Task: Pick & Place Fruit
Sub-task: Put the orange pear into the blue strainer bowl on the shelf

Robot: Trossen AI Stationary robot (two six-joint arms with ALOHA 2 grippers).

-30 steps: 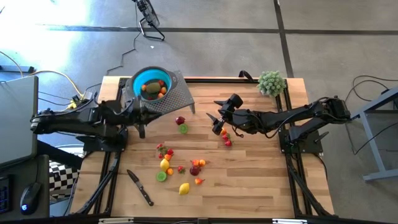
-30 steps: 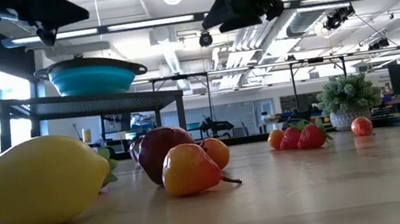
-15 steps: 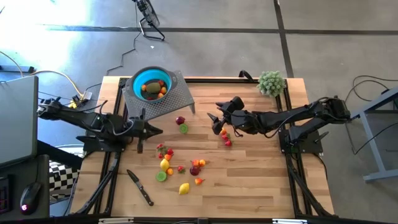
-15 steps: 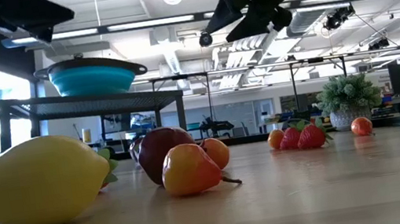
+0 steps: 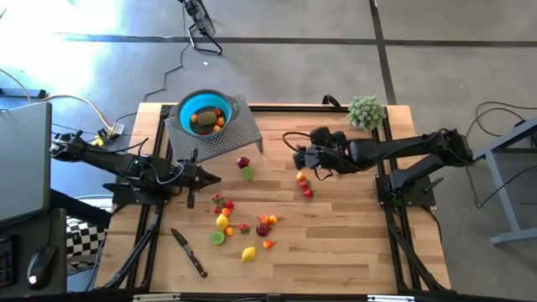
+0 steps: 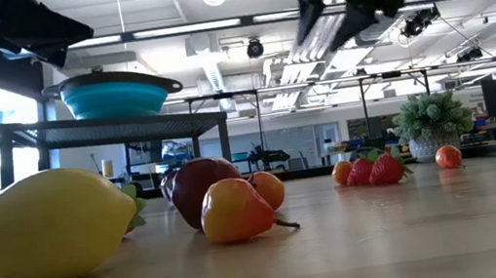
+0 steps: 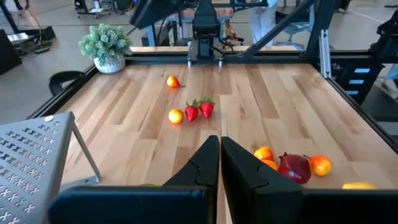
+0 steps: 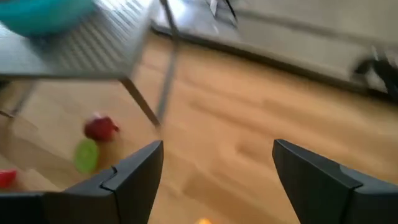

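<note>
While left end effector [image 5: 207, 177] stays raised, right end effector [image 5: 299, 157] hovers, spread.

Readable text: none | labels, brands: none legible | numbers, signs: none made out on the fruit, the bowl, the arms or in the room behind

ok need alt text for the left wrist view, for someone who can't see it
The left gripper, its dark fingers shut together, points across a wooden table at scattered toy fruit: two strawberries mid-table, a maroon fruit nearer. A perforated metal stand is alongside, with a fuzzy green plant ball at the far corner.
</note>
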